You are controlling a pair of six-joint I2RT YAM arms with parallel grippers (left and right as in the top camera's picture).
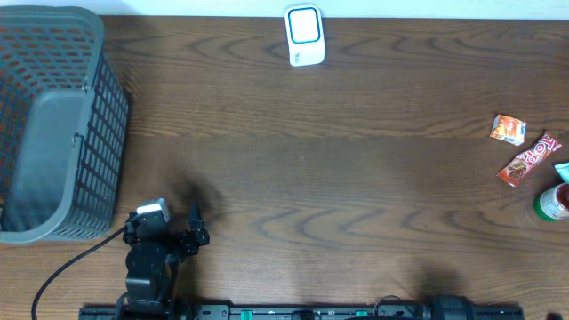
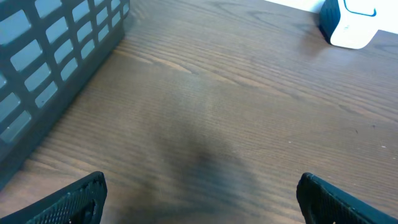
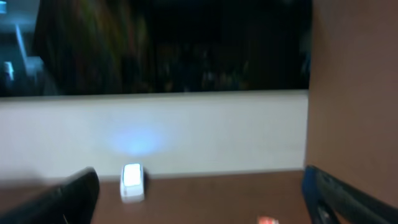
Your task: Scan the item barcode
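Overhead shows one scanner, one basket, two snack packets.

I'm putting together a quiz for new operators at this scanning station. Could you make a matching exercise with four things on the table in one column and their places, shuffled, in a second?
Things
1. grey basket
2. white scanner
3. red candy bar
4. left gripper

Places
A. right side of the table
B. near edge, left of centre, jaws open and empty
C. far edge, about the middle
D. left end, by the far corner

Pairs: 1-D, 2-C, 3-A, 4-B
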